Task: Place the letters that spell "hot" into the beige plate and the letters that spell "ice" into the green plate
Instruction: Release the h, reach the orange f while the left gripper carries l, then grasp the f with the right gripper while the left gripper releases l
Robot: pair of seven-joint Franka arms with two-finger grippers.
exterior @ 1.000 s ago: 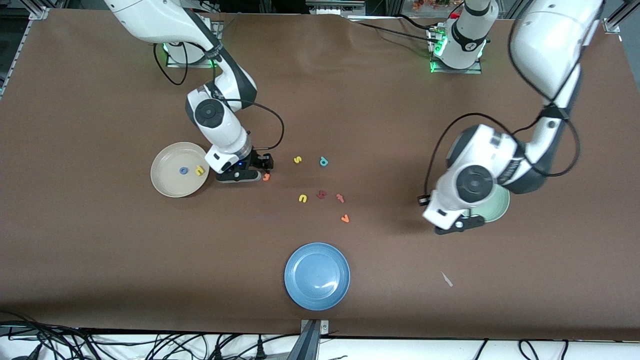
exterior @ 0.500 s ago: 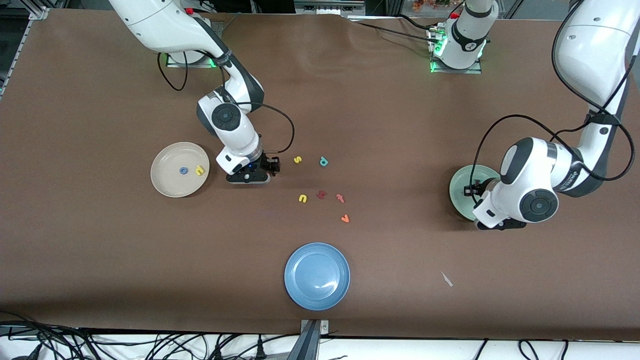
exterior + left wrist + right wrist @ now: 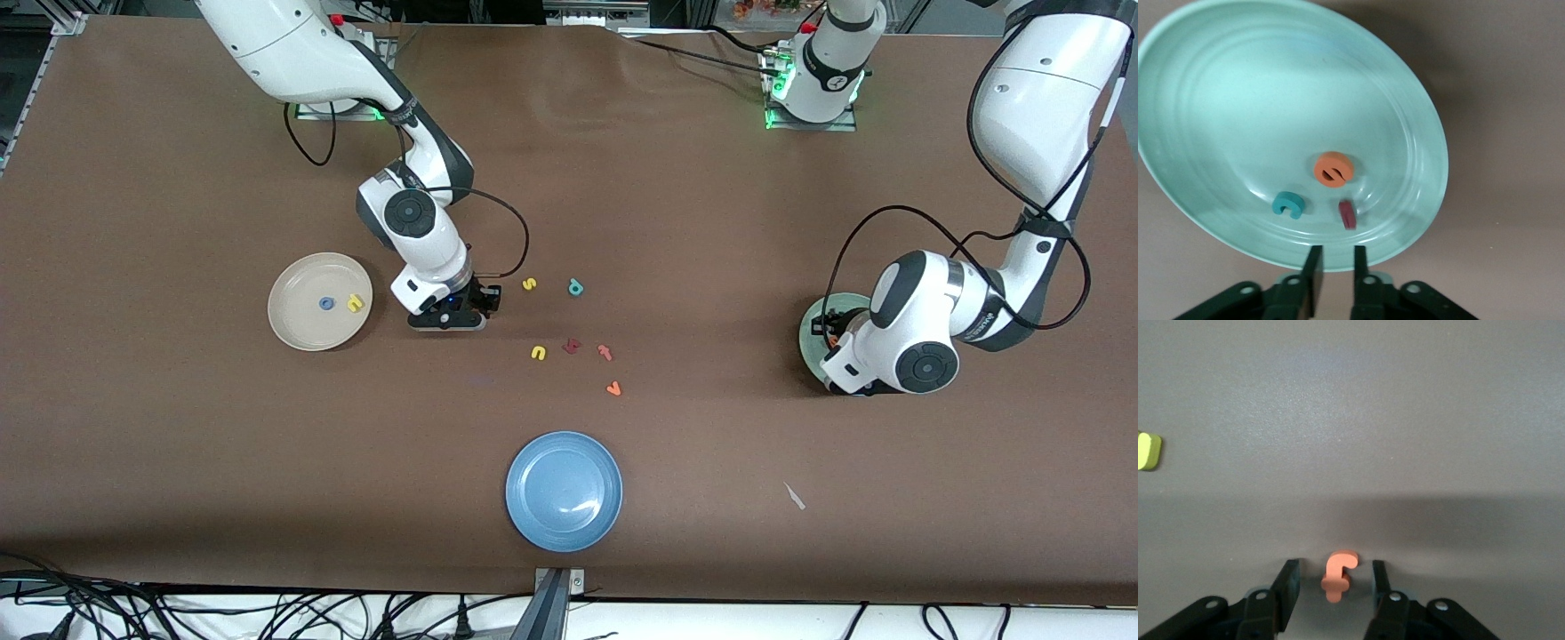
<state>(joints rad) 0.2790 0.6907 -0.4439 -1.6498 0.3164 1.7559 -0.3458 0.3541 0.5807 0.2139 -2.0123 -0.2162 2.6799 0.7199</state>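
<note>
The orange "t" [image 3: 1338,577] lies flat on the brown table between the fingers of my right gripper [image 3: 1336,577], which is open with a gap on each side of the letter. That gripper [image 3: 483,302] is low beside the beige plate [image 3: 298,331], which holds the blue "o" [image 3: 326,303] and yellow "h" [image 3: 356,302]. My left gripper [image 3: 1336,267] hangs over the edge of the green plate [image 3: 1218,100], slightly open and holding nothing. The plate holds the orange "e" [image 3: 1333,168], teal "c" [image 3: 1289,203] and dark red "i" [image 3: 1348,214]. The left arm hides most of the green plate [image 3: 809,331] in the front view.
Loose letters lie mid-table: yellow "s" [image 3: 529,284], teal "p" [image 3: 575,286], yellow "u" [image 3: 538,353], a dark red letter [image 3: 572,346], a pinkish-red "t" [image 3: 605,352] and an orange piece [image 3: 613,388]. A blue plate [image 3: 564,491] sits nearest the front camera.
My left arm swung over the green plate and its shut fingers parted. My right gripper shifted over the orange "t" and its fingers narrowed around it.
</note>
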